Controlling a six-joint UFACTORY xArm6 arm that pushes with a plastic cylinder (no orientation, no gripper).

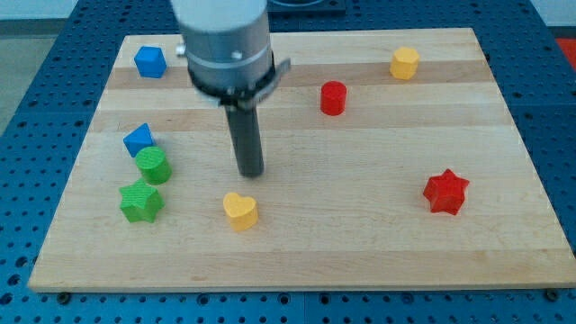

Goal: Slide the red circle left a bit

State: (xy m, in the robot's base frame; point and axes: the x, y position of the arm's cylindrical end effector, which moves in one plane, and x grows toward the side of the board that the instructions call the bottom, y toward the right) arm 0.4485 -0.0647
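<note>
The red circle [333, 97] is a short red cylinder on the wooden board [360, 243], towards the view's top, right of centre. My tip [251, 173] is the lower end of the dark rod near the board's middle. It lies well to the left of and below the red circle, apart from it. The tip is just beyond the yellow heart [240, 211] and touches no block.
A red star [446, 192] sits at the right. A yellow hexagon [404, 63] sits at the top right. A blue block [149, 61] is at the top left. At the left are a blue block [139, 139], a green circle [154, 166] and a green star [140, 202].
</note>
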